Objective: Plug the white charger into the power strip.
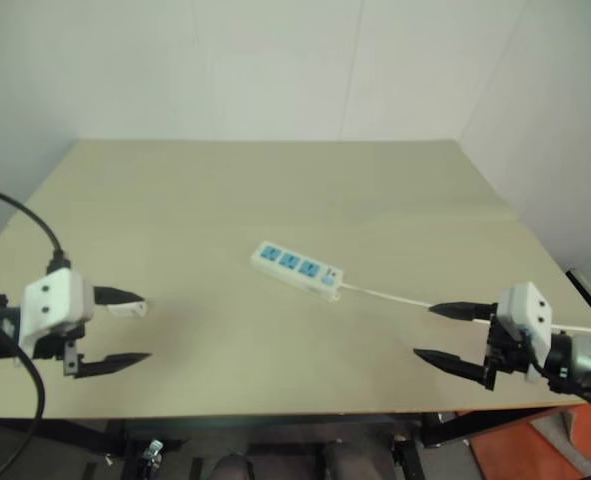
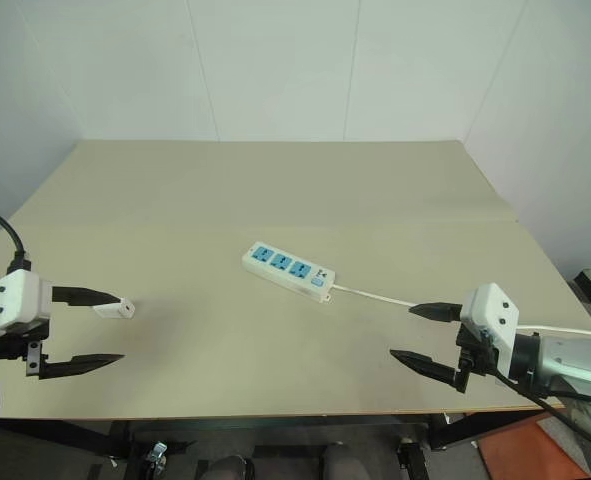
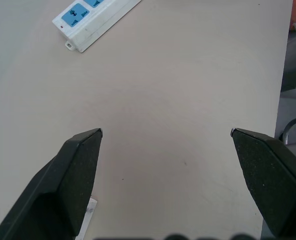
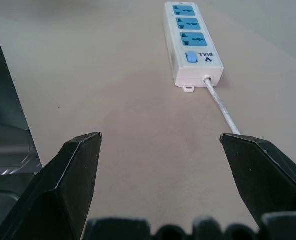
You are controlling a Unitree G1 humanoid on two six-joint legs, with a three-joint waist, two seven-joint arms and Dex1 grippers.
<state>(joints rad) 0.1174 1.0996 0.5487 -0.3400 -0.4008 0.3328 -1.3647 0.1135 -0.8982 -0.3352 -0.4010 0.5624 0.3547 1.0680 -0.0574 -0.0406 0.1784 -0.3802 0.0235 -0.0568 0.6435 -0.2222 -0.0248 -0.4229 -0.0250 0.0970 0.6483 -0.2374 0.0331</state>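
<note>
near the counter's (image 2: 275,200) left edge the white charger (image 2: 114,309) lies just beside the left tool (image 2: 100,328), wide open, seemingly untouched; power strip (image 2: 287,270) mid-counter, running diagonally; right tool (image 2: 415,334) open, empty.

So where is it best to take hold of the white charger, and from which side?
Probably across the two long sides of the white charger, coming from above. It lies flat near the table's left edge, beside the left gripper, whose jaws stand open; its prongs are too small to make out.
</note>
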